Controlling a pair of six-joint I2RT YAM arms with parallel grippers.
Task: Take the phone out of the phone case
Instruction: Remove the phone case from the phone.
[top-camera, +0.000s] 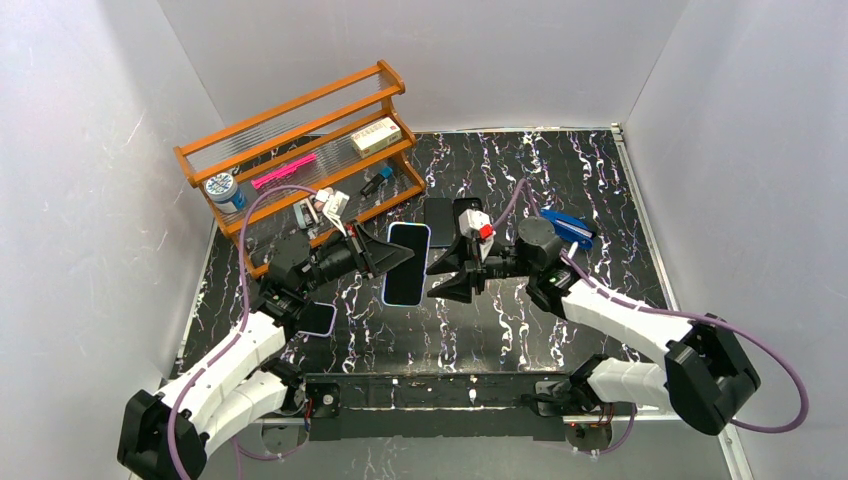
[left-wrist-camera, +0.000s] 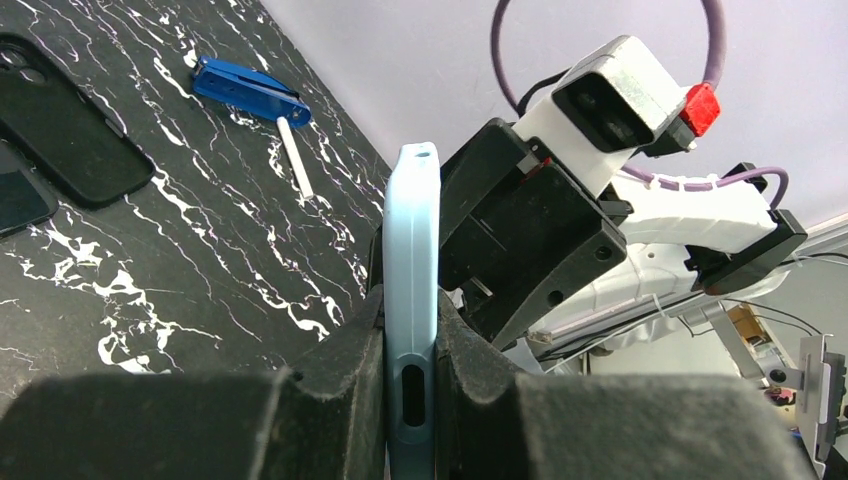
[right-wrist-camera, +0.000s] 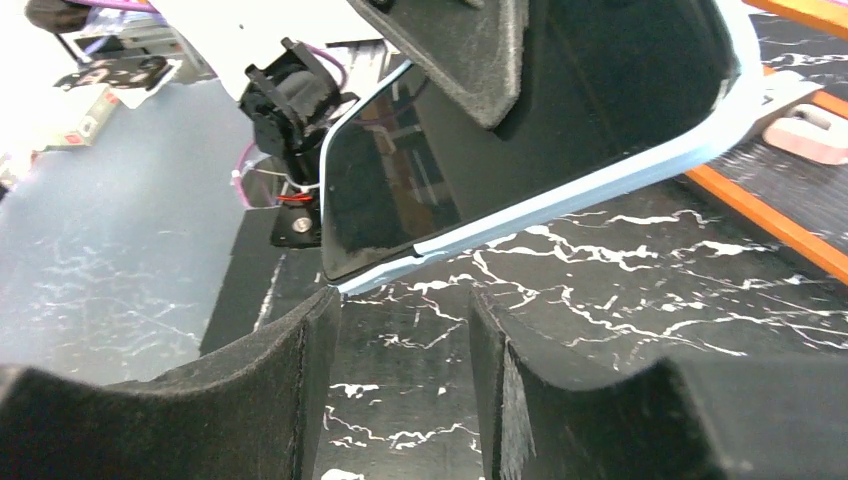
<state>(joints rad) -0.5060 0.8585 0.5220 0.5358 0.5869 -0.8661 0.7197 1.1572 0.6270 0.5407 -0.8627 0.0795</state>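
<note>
The phone (top-camera: 406, 262) has a black screen and sits in a light blue case (right-wrist-camera: 600, 186). My left gripper (top-camera: 392, 256) is shut on the cased phone and holds it above the table. In the left wrist view the case's edge (left-wrist-camera: 412, 250) stands clamped between my two pads, its port slot showing. My right gripper (top-camera: 447, 280) is open and empty just right of the phone. In the right wrist view its pads (right-wrist-camera: 285, 390) are spread just below the phone's near corner, which lies close above the left pad. The screen (right-wrist-camera: 520, 130) faces that camera.
An empty black case (top-camera: 437, 218) lies on the marbled table behind the phone; it also shows in the left wrist view (left-wrist-camera: 65, 125). A blue tool (top-camera: 567, 228) lies at the right. A wooden rack (top-camera: 300, 140) with small items stands at the back left. Another phone (top-camera: 318, 318) lies near the left arm.
</note>
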